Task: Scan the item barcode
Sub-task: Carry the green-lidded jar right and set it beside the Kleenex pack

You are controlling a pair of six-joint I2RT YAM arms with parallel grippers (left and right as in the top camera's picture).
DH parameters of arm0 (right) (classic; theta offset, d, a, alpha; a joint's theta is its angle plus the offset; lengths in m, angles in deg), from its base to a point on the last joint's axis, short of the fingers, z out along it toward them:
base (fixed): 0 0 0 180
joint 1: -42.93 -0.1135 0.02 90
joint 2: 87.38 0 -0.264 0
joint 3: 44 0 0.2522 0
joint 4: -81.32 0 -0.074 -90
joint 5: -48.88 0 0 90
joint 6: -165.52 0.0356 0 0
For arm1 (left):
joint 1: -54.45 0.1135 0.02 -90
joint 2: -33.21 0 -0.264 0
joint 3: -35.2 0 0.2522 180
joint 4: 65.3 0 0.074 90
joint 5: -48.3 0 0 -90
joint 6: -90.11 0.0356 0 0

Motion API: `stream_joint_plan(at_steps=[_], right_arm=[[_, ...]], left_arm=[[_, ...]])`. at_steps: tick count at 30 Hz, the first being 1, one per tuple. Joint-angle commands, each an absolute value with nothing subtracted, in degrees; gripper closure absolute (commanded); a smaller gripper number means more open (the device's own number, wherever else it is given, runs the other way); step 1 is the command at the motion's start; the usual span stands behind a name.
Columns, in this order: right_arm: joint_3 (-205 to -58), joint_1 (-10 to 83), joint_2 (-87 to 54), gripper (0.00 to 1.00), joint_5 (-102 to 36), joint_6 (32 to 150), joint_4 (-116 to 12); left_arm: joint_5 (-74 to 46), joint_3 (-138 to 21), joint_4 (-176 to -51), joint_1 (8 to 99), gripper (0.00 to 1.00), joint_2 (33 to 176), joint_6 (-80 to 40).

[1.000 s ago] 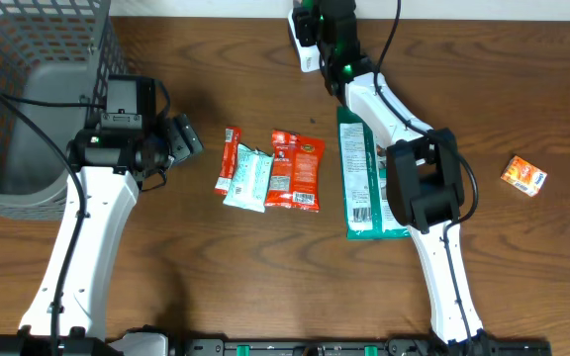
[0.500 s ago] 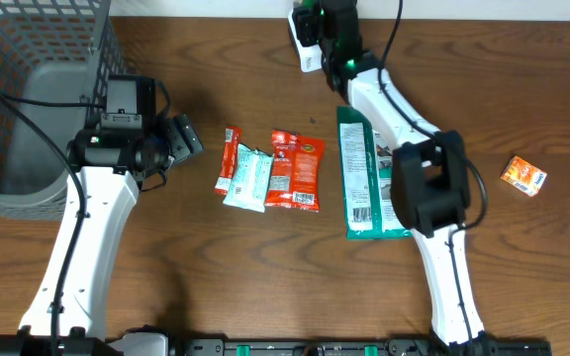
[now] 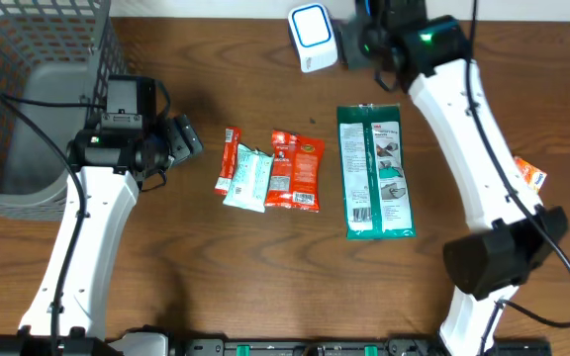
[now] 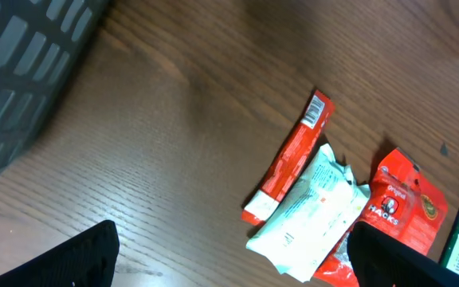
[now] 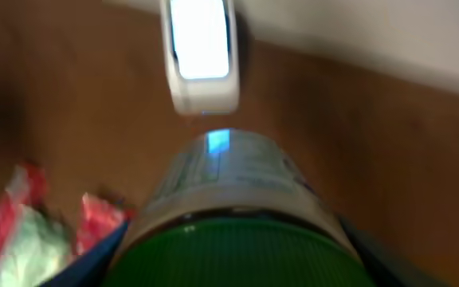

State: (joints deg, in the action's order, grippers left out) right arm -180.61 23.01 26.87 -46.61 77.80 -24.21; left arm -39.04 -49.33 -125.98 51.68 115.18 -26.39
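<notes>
My right gripper (image 5: 231, 267) is shut on a green-lidded jar (image 5: 228, 191) with a pale label, held lying with its side toward the white scanner (image 5: 202, 56). A blue spot of light falls on the jar's label. From overhead the right gripper (image 3: 364, 42) sits just right of the scanner (image 3: 311, 36) at the table's back edge. My left gripper (image 3: 182, 138) is open and empty, left of the snack packets. In the left wrist view its fingertips (image 4: 78, 259) frame bare wood and part of the white-teal packet.
A red stick packet (image 3: 229, 158), a white-teal packet (image 3: 248, 178) and a red Hacks packet (image 3: 296, 170) lie mid-table. A green pouch (image 3: 376, 170) lies to their right. A grey wire basket (image 3: 28, 89) stands far left. An orange box (image 3: 534, 176) peeks from behind the right arm.
The right arm has swung rightward off the green pouch. Its gripper moved from over the scanner to the scanner's right side, uncovering it. The left arm has not moved.
</notes>
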Motion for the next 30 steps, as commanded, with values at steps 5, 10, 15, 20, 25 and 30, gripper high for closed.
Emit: stream_joint_plan(at_steps=[5,10,15,20,25,30], right_arm=[[-179.4,27.5,28.5,0.88,-46.8,77.1,-7.4],[-174.3,30.5,28.7,0.89,-46.9,77.1,-6.6],[-167.1,34.1,28.7,0.87,-46.8,77.2,-9.7],[-159.9,37.9,28.7,0.90,-46.8,77.2,-15.3],[-153.5,41.6,28.7,0.94,-46.8,77.2,-22.3],[-148.6,44.7,28.7,0.90,-46.8,77.2,-27.0]], left_arm=[[-39.7,-49.9,-126.2,51.9,0.08,115.4,-25.4],[-39.7,-49.9,-126.2,51.9,0.08,115.4,-25.4],[-39.7,-49.9,-126.2,51.9,0.08,115.4,-25.4],[-39.7,-49.9,-126.2,51.9,0.08,115.4,-25.4],[-39.7,-49.9,-126.2,51.9,0.08,115.4,-25.4],[-39.7,-49.9,-126.2,51.9,0.08,115.4,-25.4]])
